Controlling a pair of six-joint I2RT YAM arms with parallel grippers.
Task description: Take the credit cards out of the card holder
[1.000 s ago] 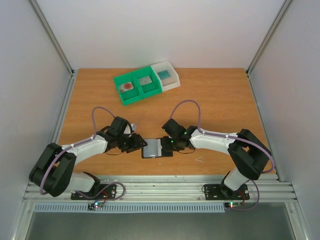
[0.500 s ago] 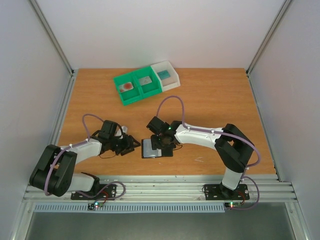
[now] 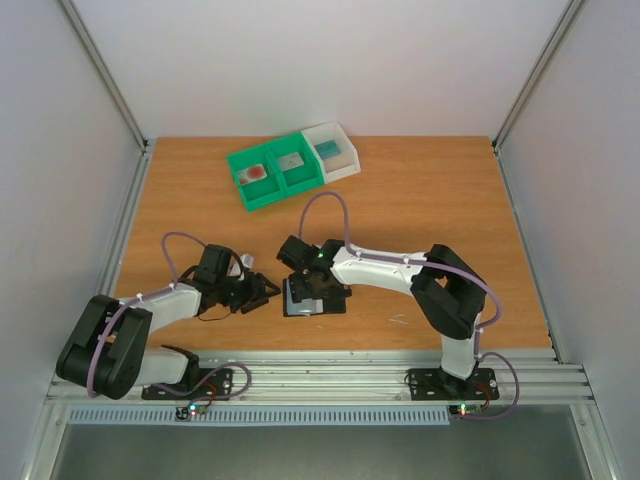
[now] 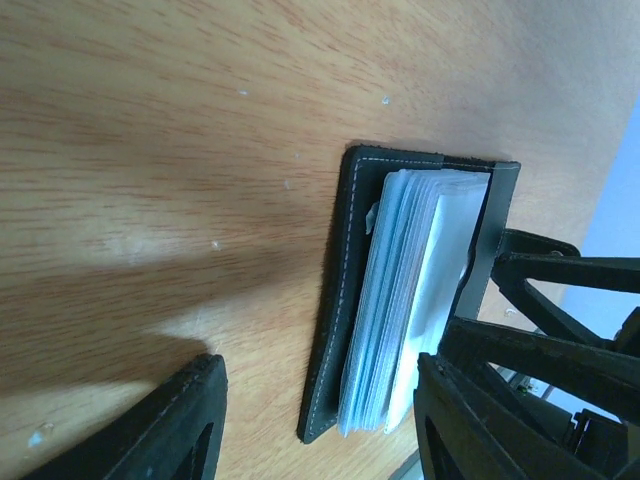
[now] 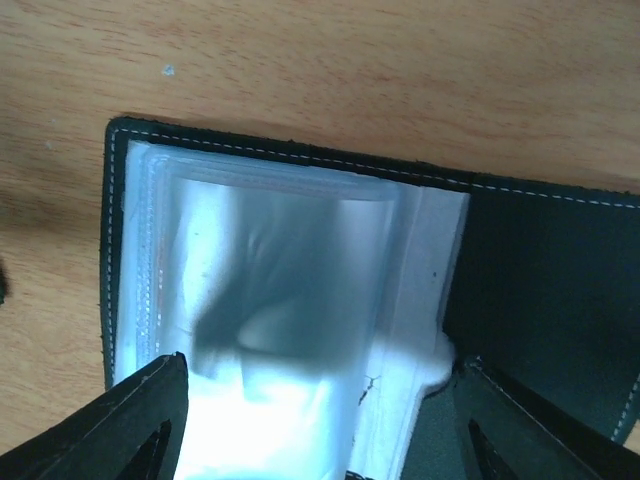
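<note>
The card holder [image 3: 300, 306] lies open near the table's front edge. Just left of it, the left gripper [image 3: 266, 291] has its jaws parted and empty. The right gripper [image 5: 322, 362] hovers over the holder's clear sleeves, jaws wide, gripping nothing. Far left, a red-blotched credit card [image 3: 256, 172] lies in the green bin [image 3: 262, 196].

Nothing legible shows in any view: no lettering, brand, number or sign can be read on the card holder [image 4: 335, 300], bins [image 3: 280, 195] or table [image 3: 450, 200].

I work in a lab test cell. Around my bare wooden tabletop [image 3: 430, 210] stand plain white panel walls [image 3: 320, 60] on aluminium framing [image 3: 320, 378].
</note>
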